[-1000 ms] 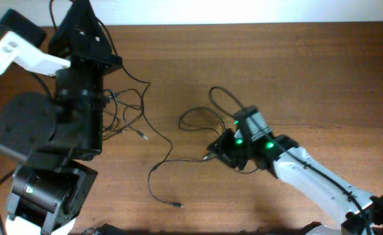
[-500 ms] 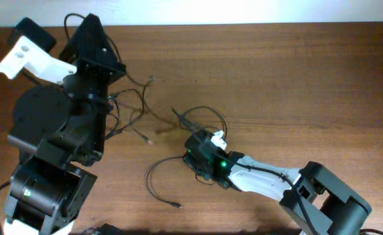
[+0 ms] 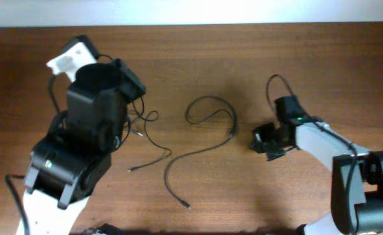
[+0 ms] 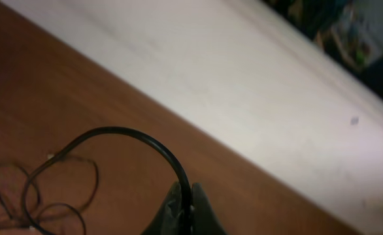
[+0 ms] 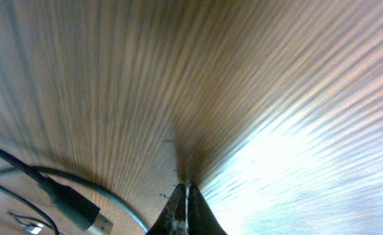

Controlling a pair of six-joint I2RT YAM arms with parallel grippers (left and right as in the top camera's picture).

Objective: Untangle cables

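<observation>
Black cables [image 3: 233, 124] on brown wood-grain table [image 3: 257, 59]

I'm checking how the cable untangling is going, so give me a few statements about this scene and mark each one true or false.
1. The right tool is shut with nothing between its fingers. True.
2. The long cable in the middle is held by the right tool. False: it lies free on the table, apart from that tool.
3. The left tool is shut on a black cable. True, as far as the left wrist view shows.
4. The table is white. False: it is brown wood.
</observation>
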